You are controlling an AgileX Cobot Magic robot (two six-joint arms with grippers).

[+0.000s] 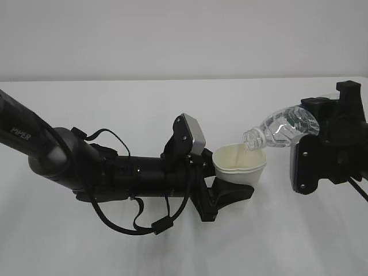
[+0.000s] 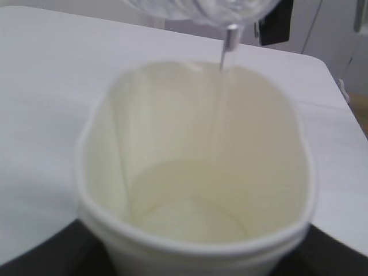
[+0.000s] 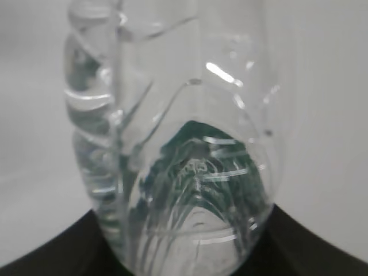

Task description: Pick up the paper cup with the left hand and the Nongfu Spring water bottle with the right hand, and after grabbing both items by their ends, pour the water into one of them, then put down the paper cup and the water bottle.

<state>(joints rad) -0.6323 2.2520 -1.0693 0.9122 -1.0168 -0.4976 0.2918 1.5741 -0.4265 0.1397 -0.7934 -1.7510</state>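
Note:
The cream paper cup (image 1: 238, 167) is held upright above the table, squeezed oval, with my left gripper (image 1: 230, 187) shut on its lower part. The Nongfu Spring water bottle (image 1: 282, 127) lies tilted mouth-down to the left, its neck over the cup's rim, and my right gripper (image 1: 322, 123) is shut on its base end. A thin stream of water (image 2: 224, 54) falls from the bottle mouth (image 2: 230, 11) into the cup (image 2: 195, 172), where shallow water covers the bottom. The right wrist view shows the bottle's ribbed base (image 3: 178, 172) filling the frame between dark fingers.
The white table (image 1: 172, 103) spreads around both arms. Its far right corner and edge (image 2: 328, 63) show in the left wrist view. The left arm's looped cables (image 1: 138, 221) hang just above the tabletop.

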